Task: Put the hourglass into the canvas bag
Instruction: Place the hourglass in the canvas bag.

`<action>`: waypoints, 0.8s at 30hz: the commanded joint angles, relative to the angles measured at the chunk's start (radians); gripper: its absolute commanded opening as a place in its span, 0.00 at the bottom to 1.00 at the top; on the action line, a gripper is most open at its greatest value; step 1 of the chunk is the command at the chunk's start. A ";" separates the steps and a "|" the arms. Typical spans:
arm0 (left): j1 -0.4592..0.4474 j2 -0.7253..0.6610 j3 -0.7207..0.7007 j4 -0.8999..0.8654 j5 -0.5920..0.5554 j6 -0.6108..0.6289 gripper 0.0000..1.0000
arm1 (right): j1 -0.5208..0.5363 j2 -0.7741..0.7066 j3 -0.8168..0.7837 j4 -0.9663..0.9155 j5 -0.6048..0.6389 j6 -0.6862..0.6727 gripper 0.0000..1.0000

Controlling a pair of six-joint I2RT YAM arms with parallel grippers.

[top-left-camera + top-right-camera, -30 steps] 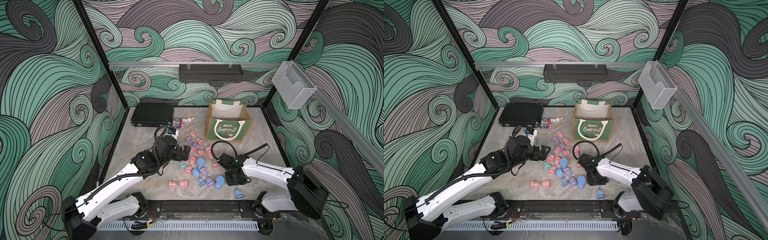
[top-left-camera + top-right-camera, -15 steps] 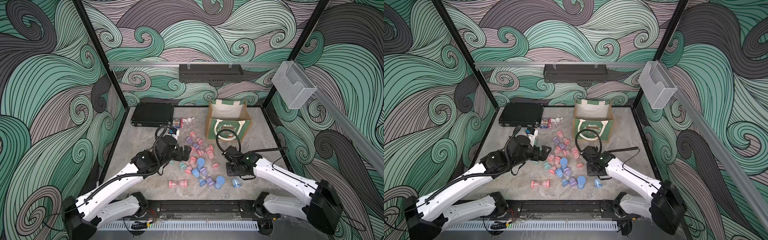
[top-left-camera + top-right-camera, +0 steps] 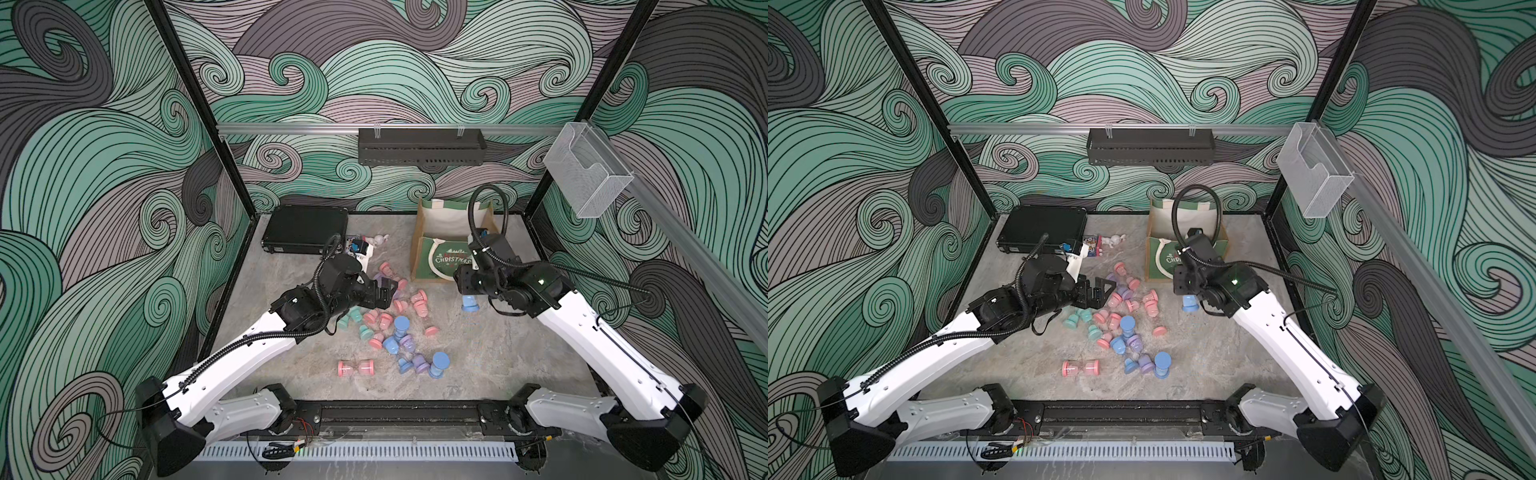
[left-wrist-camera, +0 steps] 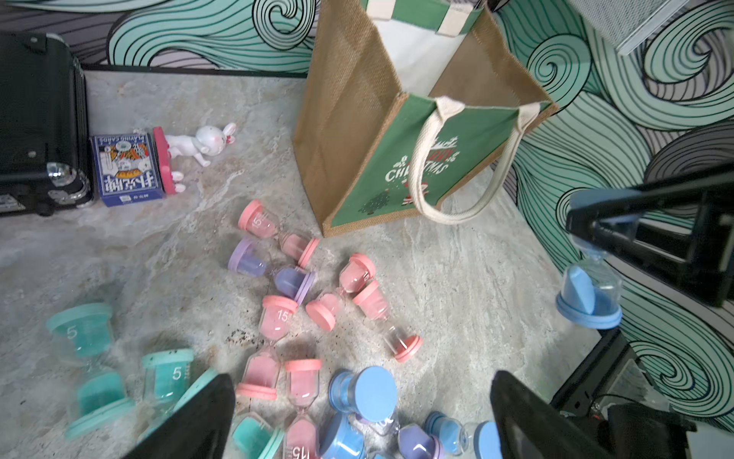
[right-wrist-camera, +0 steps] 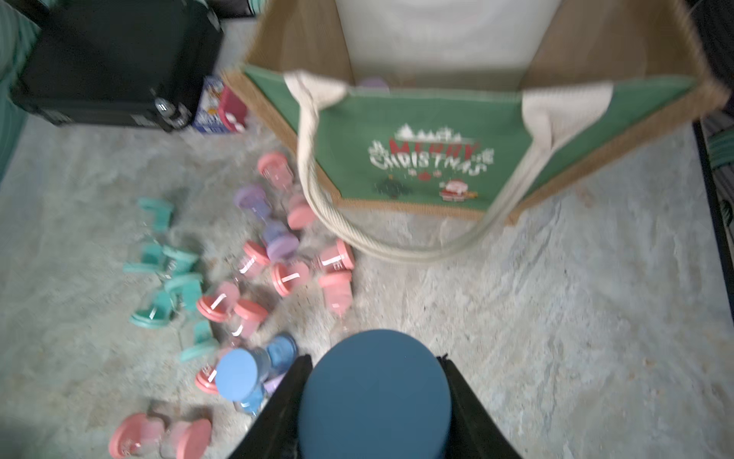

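Blue hourglass (image 3: 470,305) carried up to the canvas bag (image 3: 440,259)

A second ago the right pincer (image 3: 469,291) sat low at the near edge of the loose hourglasses (image 3: 395,332). It now hangs just in front of the bag's green face, clamped on the blue hourglass, which is clear of the desk (image 3: 498,353) and not yet in the bag. The left pincer (image 3: 384,291) has moved only a little and is over the far side of the pile with its fingers apart. In both top views the right arm covers part of the bag's lettering and the pincer hides the hourglass's upper bulb. The right wrist view is blurred and shows only the hourglass's round blue cap (image 5: 375,397). A purple shape inside the bag is too unclear to name.
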 commanded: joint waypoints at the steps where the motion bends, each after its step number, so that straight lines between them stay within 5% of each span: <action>1: 0.007 0.037 0.068 0.052 0.014 0.033 0.99 | -0.026 0.062 0.131 0.029 0.029 -0.082 0.26; 10: 0.017 0.161 0.191 0.059 0.006 0.064 0.99 | -0.137 0.296 0.460 0.120 0.060 -0.169 0.25; 15: 0.030 0.210 0.231 0.066 0.005 0.067 0.99 | -0.209 0.385 0.454 0.276 0.071 -0.224 0.25; 24: 0.074 0.254 0.246 0.088 0.017 0.061 0.99 | -0.305 0.577 0.417 0.412 -0.089 -0.235 0.24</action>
